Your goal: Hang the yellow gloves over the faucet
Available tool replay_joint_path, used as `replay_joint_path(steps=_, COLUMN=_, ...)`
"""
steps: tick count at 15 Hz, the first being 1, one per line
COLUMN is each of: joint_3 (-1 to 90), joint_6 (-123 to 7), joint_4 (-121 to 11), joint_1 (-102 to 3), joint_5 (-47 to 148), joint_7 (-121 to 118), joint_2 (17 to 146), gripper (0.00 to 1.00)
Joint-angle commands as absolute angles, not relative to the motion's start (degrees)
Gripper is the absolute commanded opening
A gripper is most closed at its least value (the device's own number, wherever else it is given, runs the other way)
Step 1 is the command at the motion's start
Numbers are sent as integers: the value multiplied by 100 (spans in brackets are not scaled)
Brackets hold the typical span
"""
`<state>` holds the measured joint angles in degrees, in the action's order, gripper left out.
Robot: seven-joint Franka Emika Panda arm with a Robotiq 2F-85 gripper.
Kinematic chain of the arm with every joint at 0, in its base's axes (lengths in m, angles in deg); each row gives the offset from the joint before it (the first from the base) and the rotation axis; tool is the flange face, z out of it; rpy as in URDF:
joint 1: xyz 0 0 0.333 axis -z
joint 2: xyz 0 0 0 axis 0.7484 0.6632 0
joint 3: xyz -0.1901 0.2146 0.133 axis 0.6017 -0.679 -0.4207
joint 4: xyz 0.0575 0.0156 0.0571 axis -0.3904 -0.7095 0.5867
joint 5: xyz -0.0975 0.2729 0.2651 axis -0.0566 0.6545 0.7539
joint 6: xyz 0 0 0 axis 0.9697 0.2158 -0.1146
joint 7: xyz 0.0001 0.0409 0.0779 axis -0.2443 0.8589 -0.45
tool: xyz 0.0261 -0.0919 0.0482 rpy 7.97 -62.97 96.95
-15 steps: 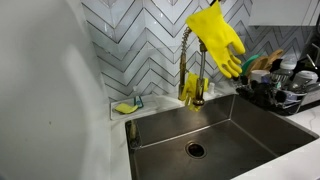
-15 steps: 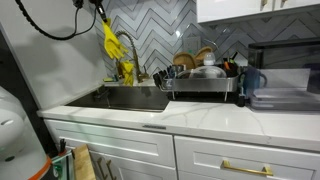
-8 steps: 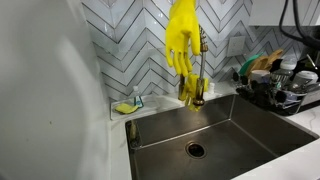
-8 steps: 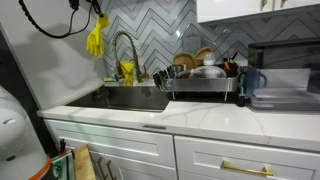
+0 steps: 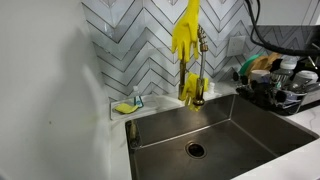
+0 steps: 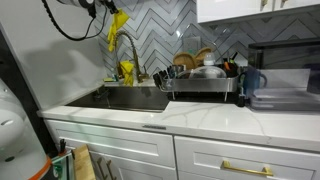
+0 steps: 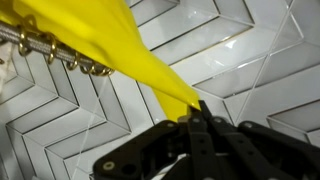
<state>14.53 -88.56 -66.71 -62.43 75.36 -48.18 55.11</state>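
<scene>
Against chevron tile [image 5: 130, 40], our gripper [image 7: 195, 118] pinches a glove [image 5: 186, 35] at the faucet [image 5: 202, 60]; next we should drape it over, then release.

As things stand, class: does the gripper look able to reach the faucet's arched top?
Probably yes: the gripper, shut on one yellow glove, is close beside the faucet's coiled neck, with only the glove between them.

White counter [image 6: 210, 112]: sink [image 5: 170, 126], dish rack [image 6: 202, 93], sponge [image 5: 124, 107].
</scene>
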Motion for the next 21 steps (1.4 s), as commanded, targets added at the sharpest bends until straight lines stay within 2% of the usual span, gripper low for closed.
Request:
replay_joint_path(steps=1, joint_3=1364, joint_6=-9284, joint_4=-6790, joint_1=-5897, joint_5=7036, joint_7=-5352, joint_2=5625, gripper=0)
replay_joint_path(steps=6, joint_3=1421, joint_6=-9447, joint_4=-7001, joint_1=-5702, joint_5=6978, joint_7=-5544, joint_2=5735, gripper=0)
replay_joint_path(steps=13, joint_3=1668, joint_6=-9152, joint_4=-7026, joint_1=-6461, joint_5=7348, joint_7=-5254, joint_2=5960, gripper=0)
replay_joint_path(steps=21, joint_3=2131, joint_6=-9182, joint_4=-7424, joint_1=-6276, joint_5=7230, joint_7=-5232, joint_2=5768, gripper=0)
